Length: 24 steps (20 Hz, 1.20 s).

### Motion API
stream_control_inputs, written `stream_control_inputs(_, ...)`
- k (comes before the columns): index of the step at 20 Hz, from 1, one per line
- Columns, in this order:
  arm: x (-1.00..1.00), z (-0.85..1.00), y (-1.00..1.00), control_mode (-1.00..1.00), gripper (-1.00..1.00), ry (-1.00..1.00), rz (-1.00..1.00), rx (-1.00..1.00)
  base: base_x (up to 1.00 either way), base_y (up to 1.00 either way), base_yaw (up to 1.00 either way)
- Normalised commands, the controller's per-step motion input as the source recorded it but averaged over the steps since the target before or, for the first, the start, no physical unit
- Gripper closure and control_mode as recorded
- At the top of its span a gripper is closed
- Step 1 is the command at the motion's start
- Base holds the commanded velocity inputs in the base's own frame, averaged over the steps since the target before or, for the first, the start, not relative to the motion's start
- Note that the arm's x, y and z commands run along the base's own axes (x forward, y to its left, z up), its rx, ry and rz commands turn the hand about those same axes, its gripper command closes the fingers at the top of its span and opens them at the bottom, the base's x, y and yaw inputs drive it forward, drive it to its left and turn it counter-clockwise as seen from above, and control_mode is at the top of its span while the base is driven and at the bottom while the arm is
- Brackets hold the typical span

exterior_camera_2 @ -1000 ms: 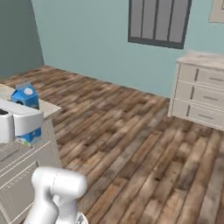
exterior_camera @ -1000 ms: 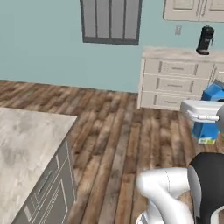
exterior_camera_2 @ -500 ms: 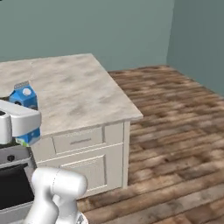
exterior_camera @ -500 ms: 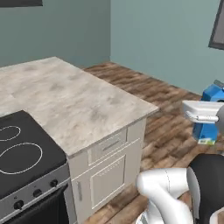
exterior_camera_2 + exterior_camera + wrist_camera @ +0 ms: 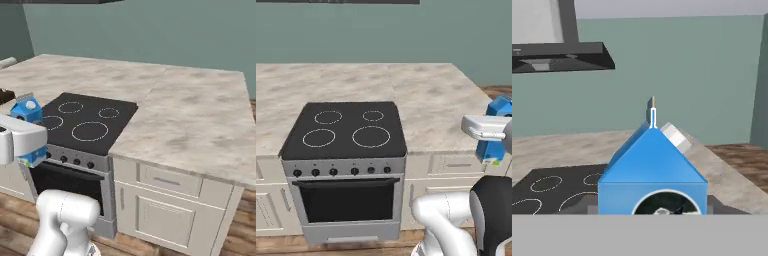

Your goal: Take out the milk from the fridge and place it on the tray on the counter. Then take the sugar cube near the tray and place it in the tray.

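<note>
My gripper [image 5: 494, 131] is shut on the milk [image 5: 499, 107], a bright blue gable-top carton held upright in the air in front of the counter [image 5: 431, 95]. From the right base view the milk [image 5: 27, 108] rises above the white hand, with the gripper [image 5: 24, 136] closed around its lower half, beside the stove's front left corner. Close up in the hand view the milk [image 5: 652, 165] shows its blue gable and ridge, and the carton covers my fingertips. The fridge and the sugar cube are out of view.
A black four-ring cooktop [image 5: 346, 127] with an oven below is set into the counter [image 5: 200, 115]. White drawers and cabinet doors [image 5: 165, 210] run under the slab. A dark range hood [image 5: 557, 55] hangs above. A low dark shape [image 5: 5, 95], too cropped to identify, lies at the counter's left edge.
The base has turned, so the whole scene has swung from wooden floor and a far cabinet to the counter with the stove. The milk stays held in the gripper.
</note>
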Motion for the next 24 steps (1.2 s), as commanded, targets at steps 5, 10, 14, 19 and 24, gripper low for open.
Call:
stream_control_inputs(5,0.0,0.0,0.0,1.0,1.0,0.0,0.0,0.0,0.07,0.0,0.98)
stream_control_inputs(10,0.0,0.0,0.0,1.0,1.0,0.0,0.0,0.0,0.19,0.0,0.94)
stream_control_inputs(14,0.0,0.0,0.0,1.0,1.0,0.0,0.0,0.0,0.91,0.37,0.38)
stream_control_inputs(19,0.0,0.0,0.0,1.0,1.0,0.0,0.0,0.0,0.96,1.0,-0.02)
stream_control_inputs(24,0.0,0.0,0.0,1.0,1.0,0.0,0.0,0.0,0.82,1.0,-0.16)
